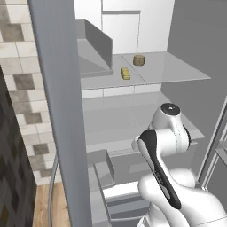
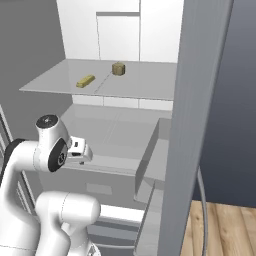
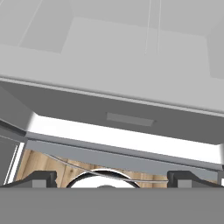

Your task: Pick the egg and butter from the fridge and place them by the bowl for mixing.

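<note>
Left base view: the tall grey metallic fridge (image 1: 57,111) stood open, its pale grey-white shelves exposed. On the upper shelf (image 1: 177,71) lay the small pale-yellow rectangular butter block (image 1: 126,73), long side pointing into the fridge, with a larger brownish lump (image 1: 138,60) near it, further back and to the right; the two were apart. The white arm with dark joints (image 1: 166,150) rose from the lower right, elbow folded high in front of the middle shelf, the forearm dropping down and away below the frame. A strip of wooden floor (image 1: 42,206) showed at lower left.

Right base view: same shelf from the other side. The butter block (image 2: 85,80) lay left of the brownish lump (image 2: 118,69), both well above the arm. The arm (image 2: 50,150) stood at lower left, its upper joint level with the middle shelf, wrist section pointing right toward the fridge interior. The fridge door edge (image 2: 195,125) crossed the frame upright.

Hand view: the camera looked along the end effector (image 3: 112,178) at the front of a pale fridge drawer (image 3: 127,118). The two dark finger tips (image 3: 41,178) sat far apart at the bottom corners, released, with nothing between them. Wooden floor (image 3: 48,162) was visible beneath.
</note>
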Robot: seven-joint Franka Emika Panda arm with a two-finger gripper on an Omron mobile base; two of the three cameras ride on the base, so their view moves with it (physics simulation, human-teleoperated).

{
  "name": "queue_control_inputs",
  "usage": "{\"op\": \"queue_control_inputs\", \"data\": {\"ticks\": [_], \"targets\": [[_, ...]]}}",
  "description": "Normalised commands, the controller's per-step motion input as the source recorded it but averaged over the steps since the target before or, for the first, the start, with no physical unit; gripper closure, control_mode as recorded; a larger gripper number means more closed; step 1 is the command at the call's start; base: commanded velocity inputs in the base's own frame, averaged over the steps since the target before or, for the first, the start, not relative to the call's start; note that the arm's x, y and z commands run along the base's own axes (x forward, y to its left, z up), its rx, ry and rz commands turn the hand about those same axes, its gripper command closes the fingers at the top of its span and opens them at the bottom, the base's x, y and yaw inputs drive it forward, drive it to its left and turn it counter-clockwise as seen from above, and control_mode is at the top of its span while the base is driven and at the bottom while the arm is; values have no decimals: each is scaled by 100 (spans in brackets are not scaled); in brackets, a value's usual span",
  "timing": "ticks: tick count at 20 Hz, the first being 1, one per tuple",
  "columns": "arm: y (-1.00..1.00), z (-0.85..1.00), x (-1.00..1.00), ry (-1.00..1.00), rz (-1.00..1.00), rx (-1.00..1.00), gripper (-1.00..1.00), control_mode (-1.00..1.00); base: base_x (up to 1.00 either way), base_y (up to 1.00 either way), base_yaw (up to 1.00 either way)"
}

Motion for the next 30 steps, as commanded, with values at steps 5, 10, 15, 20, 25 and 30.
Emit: {"op": "queue_control_inputs", "data": {"ticks": [5, 10, 15, 20, 25, 30], "targets": [[0, 0, 0, 0, 0, 0, -100, 100, 2, 0, 0], [0, 0, 0, 0, 0, 0, -100, 100, 0, 0, 0], [0, 0, 0, 0, 0, 0, -100, 100, 0, 0, 0], [0, 4, -5, -6, 3, 2, -100, -100, -2, 1, 3], [14, 23, -11, -26, 4, 2, -100, -100, 0, 0, 0], [25, 43, 2, -18, -3, 1, -100, -100, 0, 0, 0]]}}
